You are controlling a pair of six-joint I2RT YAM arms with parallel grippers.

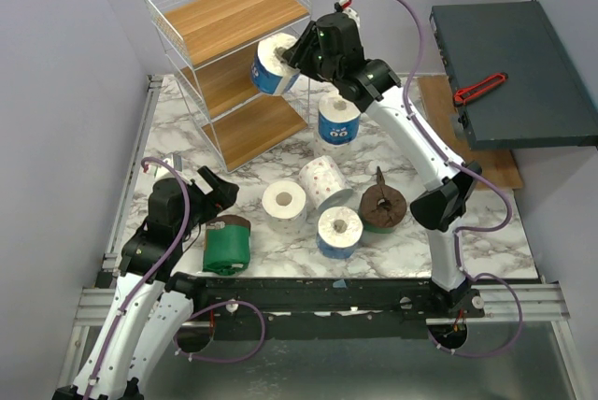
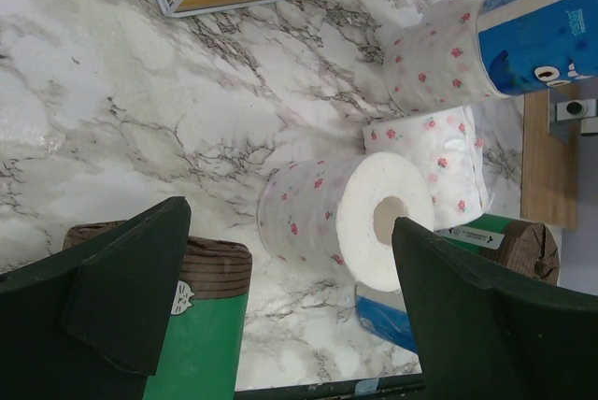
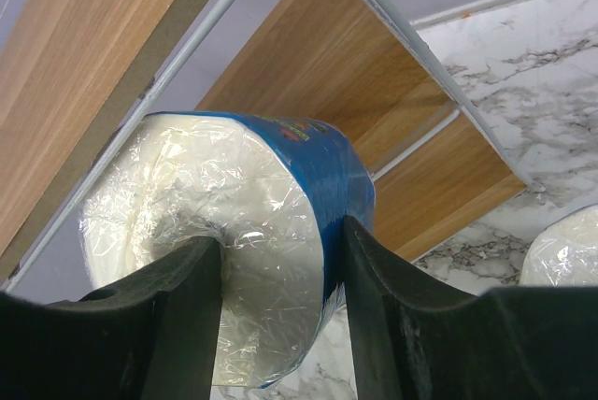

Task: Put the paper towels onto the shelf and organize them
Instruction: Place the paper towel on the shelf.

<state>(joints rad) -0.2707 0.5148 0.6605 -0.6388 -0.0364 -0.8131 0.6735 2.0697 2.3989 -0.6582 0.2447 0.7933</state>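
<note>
My right gripper (image 1: 288, 56) is shut on a blue-wrapped paper towel roll (image 1: 272, 65), one finger in its core and one on the wrap (image 3: 280, 260). It holds the roll (image 3: 234, 213) in the air at the right side of the white wire shelf (image 1: 229, 21), level with the middle board. My left gripper (image 1: 213, 191) is open and empty, well above the table, beside a green roll (image 1: 227, 244) that lies on its side. In the left wrist view (image 2: 291, 224) a speckled white roll (image 2: 346, 218) lies ahead between the fingers.
On the marble table stand a second blue roll (image 1: 338, 120), two speckled rolls (image 1: 284, 204) (image 1: 322, 178), a blue roll (image 1: 339, 232) and a brown-ended green roll (image 1: 383, 206). A dark flat box (image 1: 523, 82) with a red-handled tool (image 1: 479, 87) sits at the right.
</note>
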